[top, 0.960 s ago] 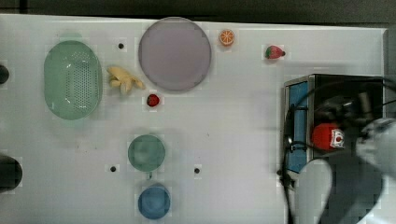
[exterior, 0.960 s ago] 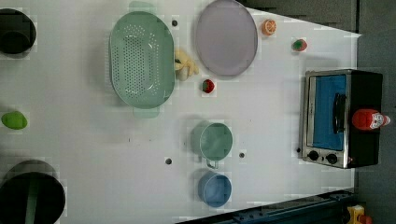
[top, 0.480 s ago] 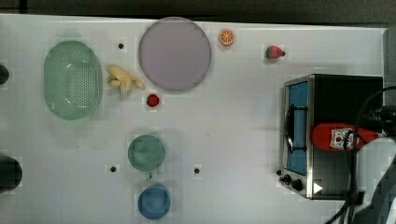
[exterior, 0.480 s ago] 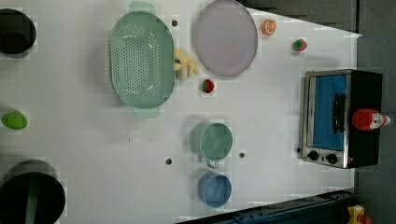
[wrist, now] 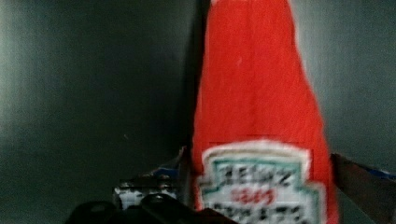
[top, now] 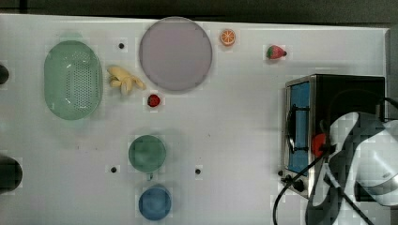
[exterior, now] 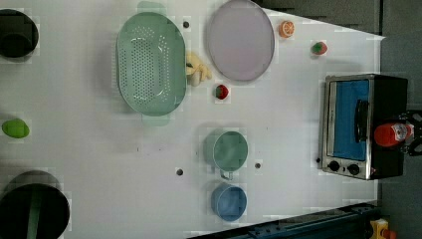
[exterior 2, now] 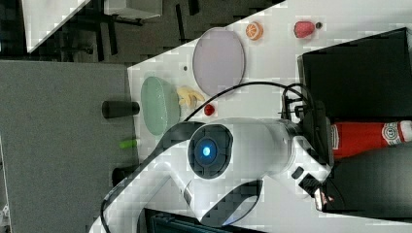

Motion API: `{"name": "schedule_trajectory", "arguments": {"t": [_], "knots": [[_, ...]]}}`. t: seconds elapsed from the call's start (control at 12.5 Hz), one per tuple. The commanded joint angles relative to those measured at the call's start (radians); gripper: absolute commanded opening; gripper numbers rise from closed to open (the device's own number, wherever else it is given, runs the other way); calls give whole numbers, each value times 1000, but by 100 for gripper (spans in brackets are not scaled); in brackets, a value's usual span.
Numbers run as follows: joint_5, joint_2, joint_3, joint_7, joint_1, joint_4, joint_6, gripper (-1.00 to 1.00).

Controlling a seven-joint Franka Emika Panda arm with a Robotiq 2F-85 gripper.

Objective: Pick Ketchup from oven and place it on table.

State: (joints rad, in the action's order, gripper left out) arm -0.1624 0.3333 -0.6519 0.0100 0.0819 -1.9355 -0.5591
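At the top view's lower right, the white arm (top: pixel 366 159) covers most of the ketchup bottle (exterior: pixel 390 134), red with a white label, lying on the oven (exterior: pixel 368 124). The gripper (exterior 2: pixel 323 136) is closed around it. Cups and strawberries sit on the counter (top: pixel 234 140).

Item count on the bench (top: pixel 244 117):
- Oven (top: pixel 338 126): one.
- Ketchup (exterior: pixel 393 134): one.
- Strawberries (top: pixel 153 100) (top: pixel 276 52): two.
- Orange slice (top: pixel 228 37): one.
- Plate (top: pixel 175 53): one.
- Colander (top: pixel 73 79): one.
- Bananas (top: pixel 124 79): one bunch.
- Cups: two, green (top: pixel 147 153) and blue (top: pixel 154 203).
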Motion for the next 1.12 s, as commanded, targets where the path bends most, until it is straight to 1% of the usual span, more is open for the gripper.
{"name": "schedule_trajectory", "arguments": {"t": [0.08,0.16,0.24,0.4,0.48,0.56,0.72,0.8,0.88,1.12], "knots": [[-10,-27,12,-58,4,19,-19,71],[-10,-28,12,-58,3,16,-33,37],[-10,-34,13,-58,1,17,-33,23],[-8,-45,15,-58,-2,27,-23,23],[-3,-60,17,-58,-15,58,4,23],[11,-93,23,-54,-46,113,75,23],[56,-131,58,-54,-94,178,170,23],[65,-166,126,-54,-143,212,210,23],[65,-182,176,-54,-168,214,208,23],[65,-187,325,-54,-212,196,212,23]]}}
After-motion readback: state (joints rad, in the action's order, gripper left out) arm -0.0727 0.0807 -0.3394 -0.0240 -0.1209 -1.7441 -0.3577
